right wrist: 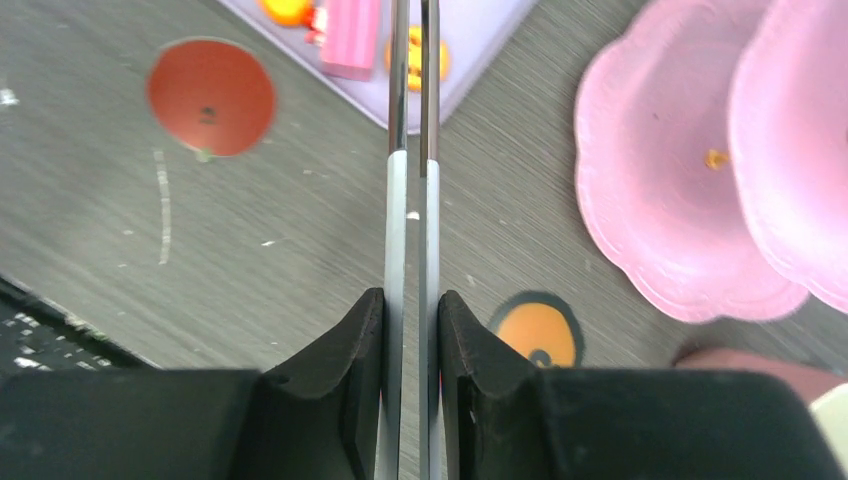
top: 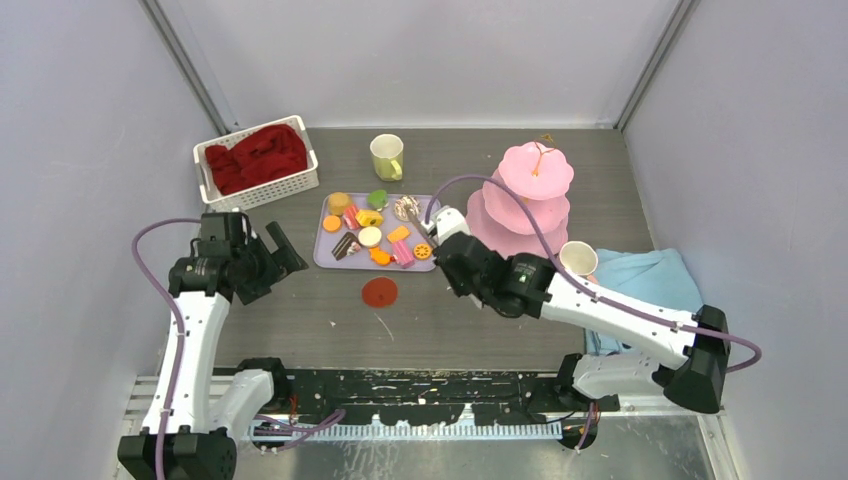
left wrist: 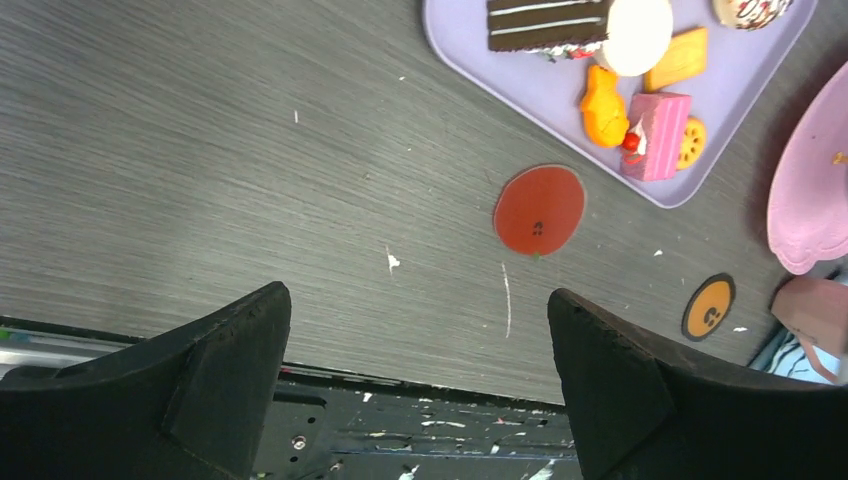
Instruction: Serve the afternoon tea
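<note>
Several small toy pastries (top: 370,236) lie on a lilac tray (top: 322,252); a pink cake slice (left wrist: 655,133) and an orange biscuit (right wrist: 415,60) lie at its near corner. The pink three-tier stand (top: 535,178) is to the tray's right, with its lowest plate in the right wrist view (right wrist: 660,200). The yellow-green mug (top: 387,157) stands behind the tray. The pink mug (top: 578,258) stands by the stand's near right. My right gripper (top: 440,228) (right wrist: 410,300) is shut on metal tongs (right wrist: 396,200), whose tips reach over the tray. My left gripper (top: 275,250) (left wrist: 420,300) is open and empty, left of the tray.
A red disc (top: 379,292) lies on the table in front of the tray; an orange disc (right wrist: 538,330) lies near the stand. A white basket with red cloth (top: 255,160) is at back left. A folded light-blue towel (top: 650,280) lies at right.
</note>
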### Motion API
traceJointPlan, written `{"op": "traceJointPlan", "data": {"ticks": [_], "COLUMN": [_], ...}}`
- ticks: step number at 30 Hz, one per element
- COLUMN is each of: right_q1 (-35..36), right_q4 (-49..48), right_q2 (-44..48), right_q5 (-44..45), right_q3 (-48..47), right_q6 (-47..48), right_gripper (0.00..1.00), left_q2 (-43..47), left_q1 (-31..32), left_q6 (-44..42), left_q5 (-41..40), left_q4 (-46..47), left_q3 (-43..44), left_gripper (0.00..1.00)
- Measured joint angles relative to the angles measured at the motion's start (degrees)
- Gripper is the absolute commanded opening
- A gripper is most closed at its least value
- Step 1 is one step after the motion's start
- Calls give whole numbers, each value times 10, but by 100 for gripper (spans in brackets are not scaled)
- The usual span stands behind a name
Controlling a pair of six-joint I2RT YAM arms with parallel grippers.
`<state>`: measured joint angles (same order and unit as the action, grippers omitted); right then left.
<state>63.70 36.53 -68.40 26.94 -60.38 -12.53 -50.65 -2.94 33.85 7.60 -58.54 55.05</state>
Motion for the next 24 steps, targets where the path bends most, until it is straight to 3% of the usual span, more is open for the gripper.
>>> {"op": "traceJointPlan", "data": {"ticks": [9,15,24], "right_q1": [-121,-140,-141], "right_q4": [53,66,81], "right_q2": [-57,-92,-88], "right_q5": [-59,-102,-164], "right_q3": [-61,-70,-70], "right_q6": [30,51,60], "right_gripper": [33,39,40], "left_q2": [-9,-9,-10], "left_q1": [7,9,9], "left_q6": [0,0,0], "left_q5": [-5,-5,-5], "left_q4": [23,30,42], "left_q3": [-20,-31,-42], "left_gripper": [99,99,99]}}
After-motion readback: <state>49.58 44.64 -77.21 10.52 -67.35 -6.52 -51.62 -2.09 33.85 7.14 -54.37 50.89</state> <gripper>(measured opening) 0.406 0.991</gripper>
